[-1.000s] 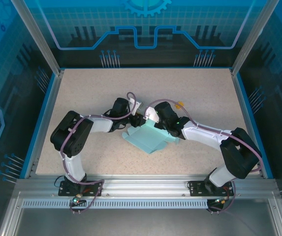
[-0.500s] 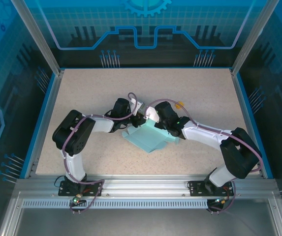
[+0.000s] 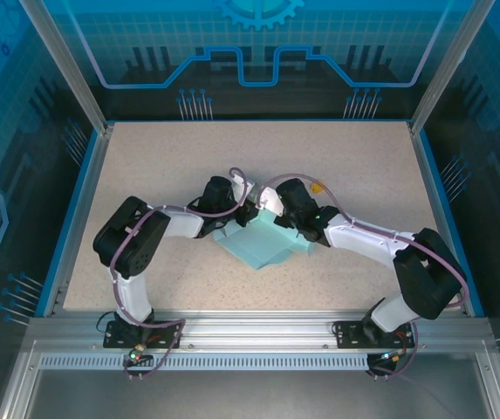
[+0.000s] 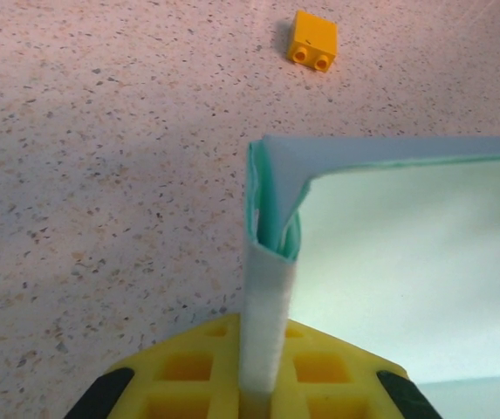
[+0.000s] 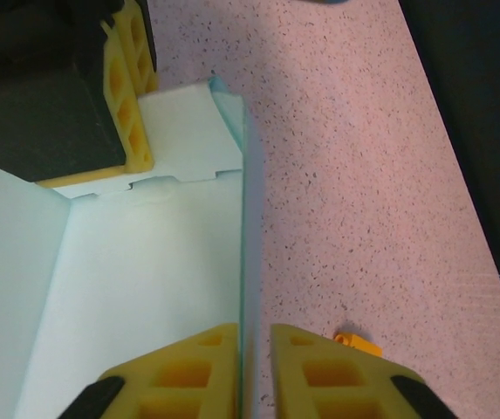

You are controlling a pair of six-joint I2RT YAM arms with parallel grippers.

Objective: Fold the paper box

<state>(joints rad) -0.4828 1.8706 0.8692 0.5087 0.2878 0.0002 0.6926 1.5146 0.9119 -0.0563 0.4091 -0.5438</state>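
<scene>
The paper box (image 3: 263, 247) is light teal card, partly folded, lying mid-table between both arms. My left gripper (image 3: 244, 212) is shut on a folded flap of the paper box (image 4: 267, 288), which stands upright between its yellow fingers (image 4: 188, 371). My right gripper (image 3: 269, 208) straddles the box's upright side wall (image 5: 246, 262) edge-on, its fingers (image 5: 184, 371) close on either side. In the right wrist view the box's pale inner panel (image 5: 145, 279) spreads to the left, and the left gripper's yellow finger (image 5: 132, 105) presses the jagged end flap (image 5: 188, 140).
A tiny orange brick (image 3: 318, 186) lies on the speckled table beyond the right gripper, also visible as the brick (image 4: 313, 40) and the brick (image 5: 357, 343). A blue rim (image 3: 433, 201) borders the table (image 3: 171, 166), with free surface all round the box.
Both grippers have stayed roughly in place over the box's far end. The box's near part has barely shifted.
</scene>
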